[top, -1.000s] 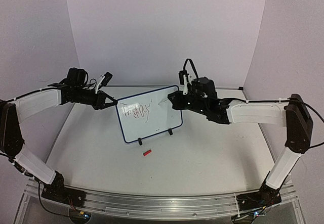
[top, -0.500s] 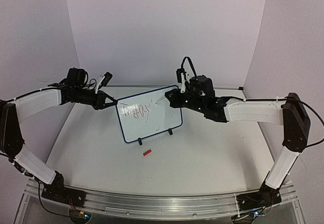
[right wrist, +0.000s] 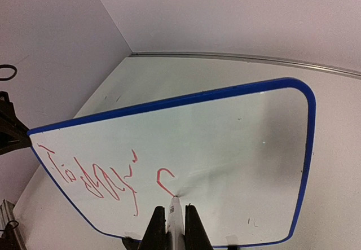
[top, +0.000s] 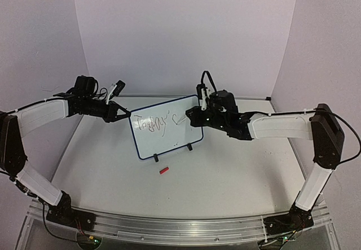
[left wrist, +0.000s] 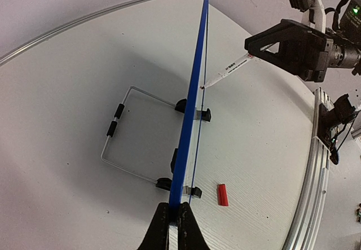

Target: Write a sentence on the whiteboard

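The whiteboard [top: 166, 128] stands upright on the table on two black feet, blue-framed. It also shows edge-on in the left wrist view [left wrist: 192, 109] and face-on in the right wrist view [right wrist: 225, 143]. The sentence [right wrist: 96, 176] is red scrawl reading roughly "Today'" with a fresh curved stroke [right wrist: 163, 182] to its right. My left gripper [left wrist: 174, 219] is shut on the board's left edge. My right gripper [right wrist: 174, 224] is shut on a white marker [right wrist: 174, 216], its tip touching the board at the end of the curved stroke. The marker also shows in the left wrist view [left wrist: 228, 70].
A small red marker cap [top: 164, 170] lies on the table in front of the board; it also shows in the left wrist view [left wrist: 223, 194]. A wire stand [left wrist: 121, 143] props the board from behind. An aluminium rail [top: 180, 227] runs along the near table edge.
My right gripper has moved only slightly across the board with the marker. A new curved red stroke has appeared to the right of "Today'". The left arm has not moved.
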You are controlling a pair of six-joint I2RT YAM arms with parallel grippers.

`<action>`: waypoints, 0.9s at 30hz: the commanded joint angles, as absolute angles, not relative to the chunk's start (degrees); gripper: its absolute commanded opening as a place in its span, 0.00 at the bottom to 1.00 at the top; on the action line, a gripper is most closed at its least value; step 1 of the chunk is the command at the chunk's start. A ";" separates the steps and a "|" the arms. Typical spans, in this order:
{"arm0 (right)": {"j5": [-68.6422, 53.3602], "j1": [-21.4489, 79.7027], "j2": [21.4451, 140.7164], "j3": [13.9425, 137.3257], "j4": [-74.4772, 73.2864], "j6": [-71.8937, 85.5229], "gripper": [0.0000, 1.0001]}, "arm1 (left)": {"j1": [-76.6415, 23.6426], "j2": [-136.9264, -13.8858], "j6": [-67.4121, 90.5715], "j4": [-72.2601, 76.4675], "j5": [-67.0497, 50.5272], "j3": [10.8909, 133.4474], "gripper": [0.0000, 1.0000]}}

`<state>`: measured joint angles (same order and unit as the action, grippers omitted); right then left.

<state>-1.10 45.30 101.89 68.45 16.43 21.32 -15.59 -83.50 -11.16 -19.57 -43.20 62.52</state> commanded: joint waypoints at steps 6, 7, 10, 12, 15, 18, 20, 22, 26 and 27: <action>1.38 45.09 100.71 68.32 16.26 20.98 0.00 | -16.00 -81.83 -12.10 -20.28 -43.28 63.83 0.00; 0.92 45.03 100.94 68.49 16.26 21.04 0.00 | -16.00 -81.83 -12.07 -20.25 -43.25 63.84 0.00; -1.45 45.08 102.12 69.17 16.26 21.34 0.00 | -16.00 -81.91 -12.10 -20.26 -43.32 63.81 0.00; -2.07 45.13 102.61 69.42 16.54 21.58 0.00 | -16.01 -82.00 -12.06 -20.20 -43.33 63.81 0.00; -2.74 45.11 102.91 69.48 17.37 21.92 0.00 | -16.01 -82.09 -12.05 -20.30 -43.31 63.86 0.00; -3.50 45.28 103.33 69.88 17.49 21.97 0.00 | -16.02 -82.15 -12.05 -20.30 -43.33 63.87 0.00; -3.51 45.45 103.56 70.09 17.49 21.82 0.00 | -16.02 -82.18 -12.04 -20.30 -43.29 63.85 0.00; -3.43 45.59 103.77 70.06 17.49 21.74 0.00 | -16.00 -82.18 -12.10 -20.28 -43.25 63.83 0.00; -3.54 45.62 103.40 69.88 17.54 21.73 0.00 | -16.07 -82.16 -12.15 -20.32 -43.18 63.85 0.00; -3.78 45.66 102.96 69.73 17.57 21.81 0.00 | -16.04 -82.10 -12.20 -20.38 -43.16 63.88 0.00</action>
<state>-3.53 45.43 102.98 68.12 15.81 21.34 -15.59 -83.50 -11.16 -19.59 -43.09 62.52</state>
